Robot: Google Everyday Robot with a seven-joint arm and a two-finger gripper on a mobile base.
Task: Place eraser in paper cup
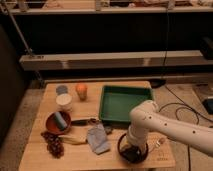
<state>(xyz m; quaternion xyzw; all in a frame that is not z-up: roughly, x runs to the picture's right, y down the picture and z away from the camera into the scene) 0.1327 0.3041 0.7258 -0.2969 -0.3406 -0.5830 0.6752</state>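
The paper cup [64,101] is short and white and stands at the left of the wooden table [160,155], between a grey-blue round container [62,89] and a reddish-brown bowl [52,126]. My gripper [131,150] is at the end of the white arm, lowered into a dark round bowl [142,156] at the table's front right. What it holds, if anything, is hidden. A small dark block [107,129], possibly the eraser, lies at the upper right corner of the grey-blue cloth [97,138], to the left of the gripper.
An orange [81,90] sits right of the grey-blue container. A green tray [125,102] fills the back right. The reddish-brown bowl holds a light blue block [61,120]. Grapes [54,144], a yellowish item [75,140] and a dark utensil [85,121] lie front left.
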